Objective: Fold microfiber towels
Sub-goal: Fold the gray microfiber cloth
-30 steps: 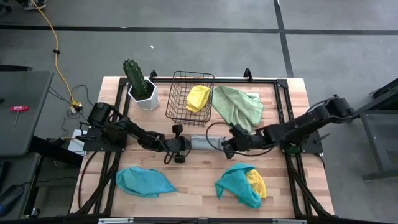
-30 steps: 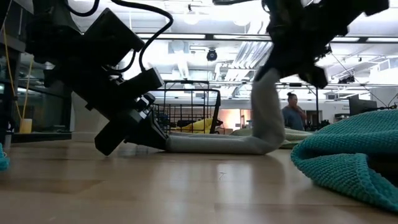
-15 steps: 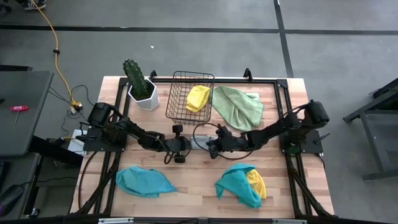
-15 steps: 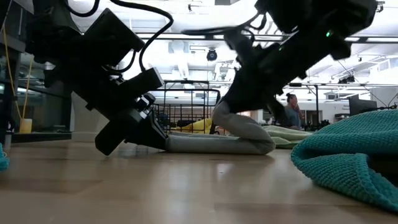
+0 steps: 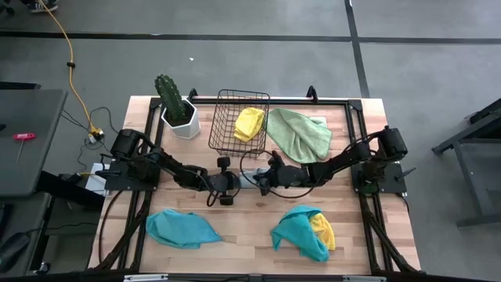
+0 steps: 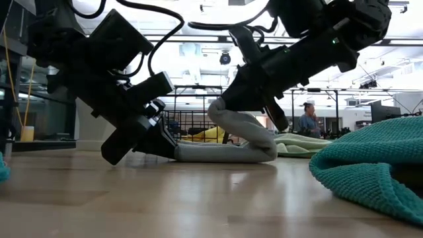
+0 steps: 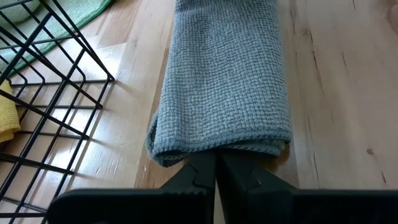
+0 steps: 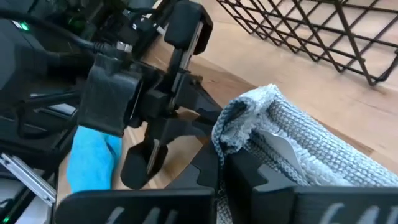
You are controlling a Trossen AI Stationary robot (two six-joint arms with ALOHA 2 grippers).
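Left tool point(image 5: 237, 181) pins grey towel point(image 5: 247, 179) beside basket point(image 5: 239, 121).

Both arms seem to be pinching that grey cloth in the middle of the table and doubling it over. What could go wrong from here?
The right gripper is shut on one end of the grey towel and carries it over toward the left gripper, which pins the other end. The two dark grippers are close, so they might bump. The lifted end could also slip free or land crooked, spoiling the fold. The black wire basket stands close beside the towel; an arm might nudge it.
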